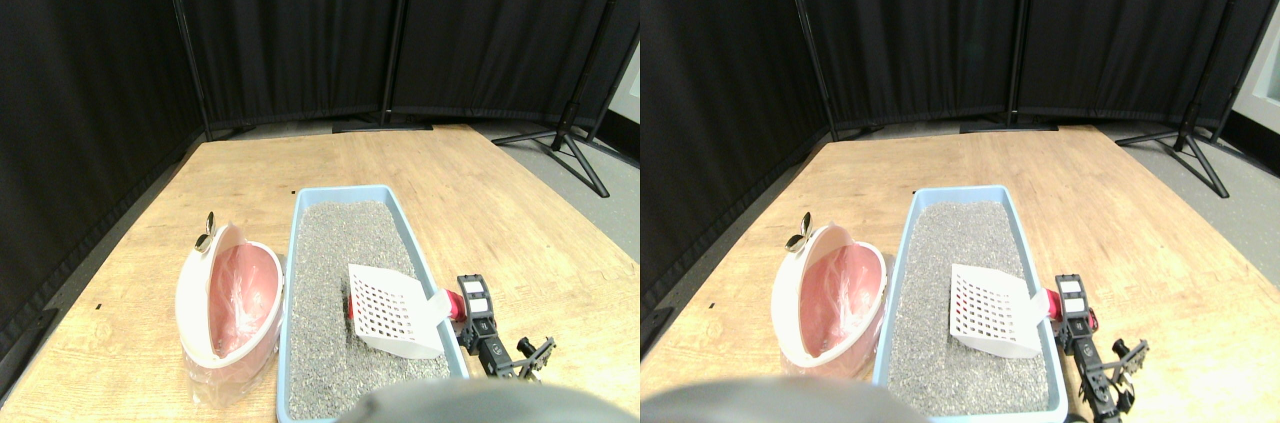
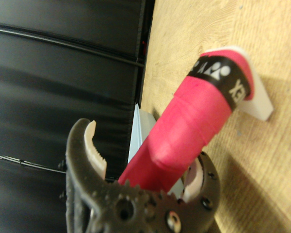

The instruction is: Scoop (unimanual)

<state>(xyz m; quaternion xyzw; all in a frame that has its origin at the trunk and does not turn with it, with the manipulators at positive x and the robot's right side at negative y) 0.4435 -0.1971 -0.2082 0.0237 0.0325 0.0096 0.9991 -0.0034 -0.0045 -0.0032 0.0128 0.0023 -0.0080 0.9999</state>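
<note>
A white slotted scoop (image 1: 385, 311) with a thick red wrapped handle (image 2: 194, 121) rests tilted on grey litter (image 1: 335, 243) in a light blue tray (image 1: 297, 243). Its handle crosses the tray's right rim. My right gripper (image 1: 463, 315) sits outside that rim, open around the handle. In the wrist view the gripper (image 2: 145, 158) has the handle between its two curved jaws, one jaw pad against it. A small red thing (image 1: 349, 309) shows at the scoop head's left edge, mostly hidden.
A white bin (image 1: 200, 293) lined with pink plastic lies tilted left of the tray, close to its rim. Everything rests on a wooden floor panel (image 1: 480, 203). Black curtains and stand legs (image 1: 570, 148) close off the back.
</note>
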